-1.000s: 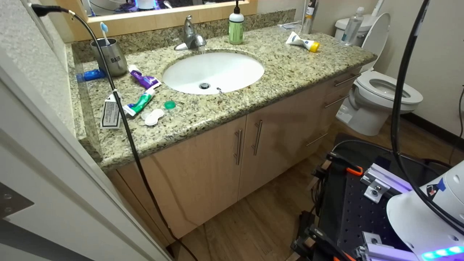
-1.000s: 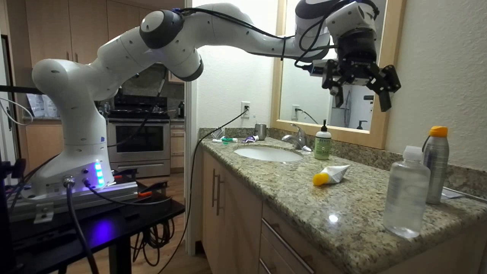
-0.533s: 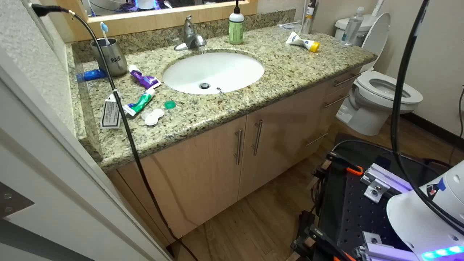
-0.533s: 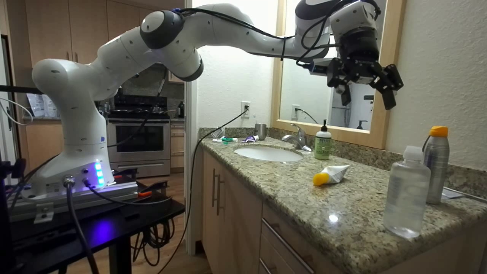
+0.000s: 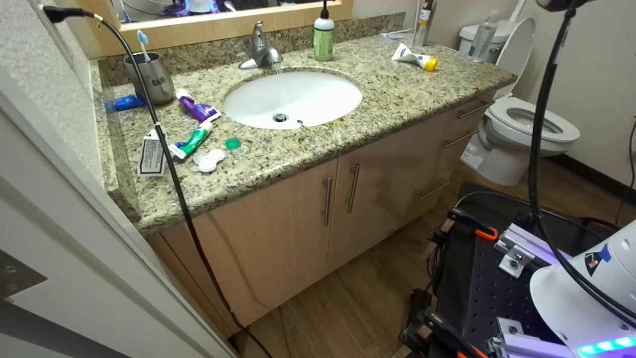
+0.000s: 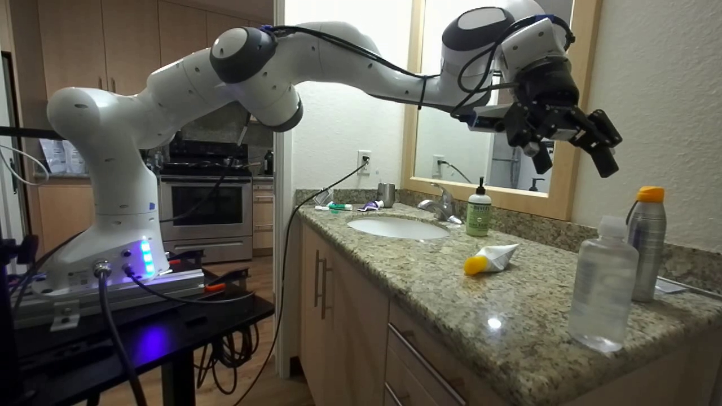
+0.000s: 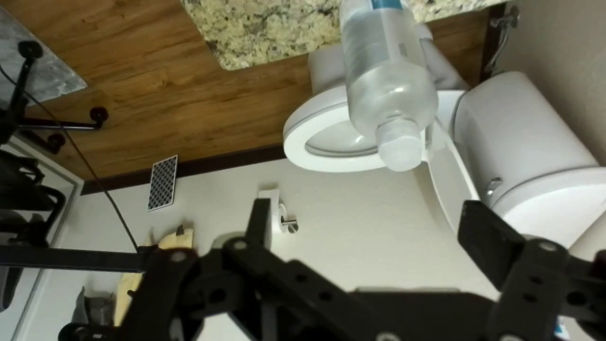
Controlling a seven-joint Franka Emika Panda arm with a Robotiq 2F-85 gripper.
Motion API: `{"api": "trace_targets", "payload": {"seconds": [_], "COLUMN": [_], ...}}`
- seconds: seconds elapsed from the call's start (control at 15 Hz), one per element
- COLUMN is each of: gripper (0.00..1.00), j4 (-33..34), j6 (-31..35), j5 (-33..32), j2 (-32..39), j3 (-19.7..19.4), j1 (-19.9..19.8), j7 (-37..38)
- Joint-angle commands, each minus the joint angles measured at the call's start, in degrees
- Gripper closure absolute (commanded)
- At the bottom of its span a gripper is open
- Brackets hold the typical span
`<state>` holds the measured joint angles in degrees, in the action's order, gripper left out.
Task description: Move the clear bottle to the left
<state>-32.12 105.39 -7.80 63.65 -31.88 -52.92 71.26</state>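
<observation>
Near the clear bottle point(image 6: 603, 290), orange-capped can point(image 6: 648, 248)

clear bottle point(image 7: 390, 85) got its base cropped out up top, end effector point(image 7: 367, 218) looked kinda blurry, both in wrist view

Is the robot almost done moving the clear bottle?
No, it looks early. Done: the open fingers are up above the counter. In hand: probably the reach, with nothing between the fingers. To do: the clear bottle stands upright, not yet gripped, so grasping it and moving it left remain.
</observation>
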Motion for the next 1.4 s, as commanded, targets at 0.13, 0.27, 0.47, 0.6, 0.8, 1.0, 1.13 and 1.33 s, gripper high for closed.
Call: {"api": "trace_targets", "payload": {"seconds": [0.13, 0.27, 0.47, 0.6, 0.8, 1.0, 1.13, 1.33], "gripper": [0.0, 0.0, 0.0, 0.0, 0.0, 0.0, 0.0, 0.0], "j4": [4.27, 1.58, 2.25, 3.1, 3.97, 11.01, 11.81, 12.5], "j6": [1.78, 1.97, 2.74, 7.44, 12.84, 7.64, 6.69, 5.62], "j5": [-5.69, -5.04, -5.46, -5.32, -4.86, -6.93, -7.0, -7.77], "j2": [8.74, 7.12, 8.58, 8.37, 8.22, 11.0, 10.92, 11.68], "j3": [-7.01, -5.67, -6.58, -6.54, -6.05, -2.62, -0.96, 0.8], "j1": [-0.11, 0.18, 0.48, 0.22, -0.12, -2.51, -3.02, -3.45], "j7": [15.8, 14.72, 17.67, 18.86, 17.97, 15.12, 11.92, 9.9]}}
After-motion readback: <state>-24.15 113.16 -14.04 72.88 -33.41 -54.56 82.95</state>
